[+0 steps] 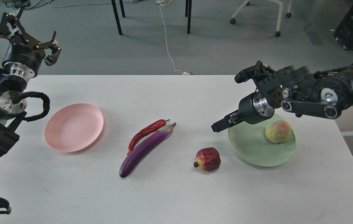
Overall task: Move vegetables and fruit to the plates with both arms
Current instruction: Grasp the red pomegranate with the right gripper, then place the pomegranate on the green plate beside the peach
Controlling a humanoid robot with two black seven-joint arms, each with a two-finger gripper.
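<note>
The bumpy yellow-green fruit (278, 131) lies on the right side of the pale green plate (251, 146). My right gripper (221, 124) hangs empty over the plate's left rim, above and to the right of the dark red pomegranate (208, 159). Its fingers overlap as one dark shape. The purple eggplant (145, 150) and the red chili pepper (145, 132) lie side by side at the table's middle. The pink plate (73, 127) holds nothing. My left gripper (51, 46) is open and raised off the table's back left corner.
The white table (176, 193) ends just right of the green plate. Chair and table legs (188, 15) and a white cable (167, 40) are on the floor behind.
</note>
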